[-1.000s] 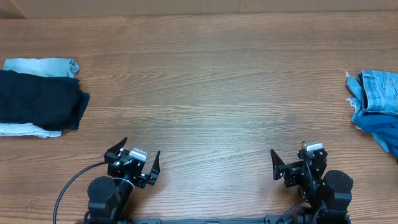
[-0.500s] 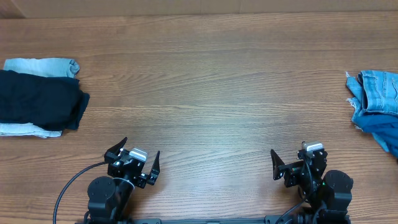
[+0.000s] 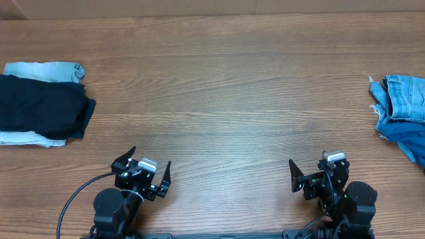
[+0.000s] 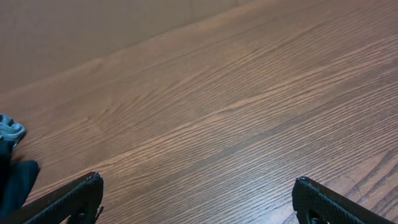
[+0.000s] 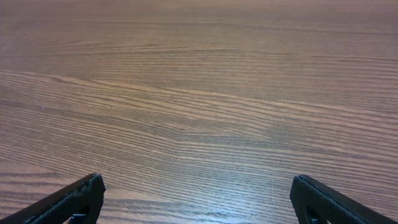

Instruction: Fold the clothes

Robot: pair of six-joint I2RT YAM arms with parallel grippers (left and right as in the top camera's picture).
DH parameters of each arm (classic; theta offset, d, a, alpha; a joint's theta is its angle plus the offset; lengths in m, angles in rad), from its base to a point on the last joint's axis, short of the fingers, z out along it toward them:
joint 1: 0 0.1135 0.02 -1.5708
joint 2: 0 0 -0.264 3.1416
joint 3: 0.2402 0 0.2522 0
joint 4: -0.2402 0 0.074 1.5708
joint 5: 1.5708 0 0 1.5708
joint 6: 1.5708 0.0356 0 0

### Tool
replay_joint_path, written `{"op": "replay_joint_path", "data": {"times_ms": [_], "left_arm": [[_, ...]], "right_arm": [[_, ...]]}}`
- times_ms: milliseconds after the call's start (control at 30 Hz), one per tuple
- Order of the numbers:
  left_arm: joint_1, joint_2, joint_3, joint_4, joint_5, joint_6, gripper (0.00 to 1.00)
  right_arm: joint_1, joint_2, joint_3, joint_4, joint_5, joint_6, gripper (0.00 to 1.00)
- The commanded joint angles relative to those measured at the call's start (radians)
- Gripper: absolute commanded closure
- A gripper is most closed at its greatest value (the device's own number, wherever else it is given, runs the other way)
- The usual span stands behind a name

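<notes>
nothing has moved since the earlier frames: both arms sit parked at the near edge and no cloth has shifted, so the fold has not begun, and the first job, by my reading, is to bring the shirt to the middle. the polo shirt (image 3: pixel 404 138) seems to be the deeper blue cloth at the right edge of the overhead view, mostly cut off by the frame and partly under a light-blue frayed denim piece (image 3: pixel 406 94); its collar and placket cannot be seen. the right gripper (image 3: pixel 317 174) is the nearer of the two to it but well apart from it, its jaws spread wide with nothing between them. the left gripper (image 3: pixel 147 162), at the near left, is likewise spread wide and empty. well off at the left edge lies a folded near-black garment (image 3: pixel 40 106), with pale blue cloth (image 3: pixel 46 69) showing beside and under it. the table (image 3: pixel 219 79) between the two piles is plain wood. only the overhead view shows the shirt. the right wrist view gives just wood grain between its two fingertips. the left wrist view catches a corner of the dark garment and a scrap of the pale cloth at its left edge. both wrist views confirm that the fingers hold nothing.
</notes>
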Motion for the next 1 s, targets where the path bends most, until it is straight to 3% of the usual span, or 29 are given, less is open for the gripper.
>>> {"op": "replay_joint_path", "data": {"times_ms": [0,967], "left_arm": [[0.006,-0.006,-0.011,0.003,-0.007,-0.024,0.00],[0.006,-0.003,-0.011,0.003,-0.007,-0.024,0.00]], "right_arm": [[-0.002,-0.010,-0.016,0.001,-0.006,0.000,0.00],[-0.002,-0.010,-0.016,0.001,0.051,0.000,0.00]]}}
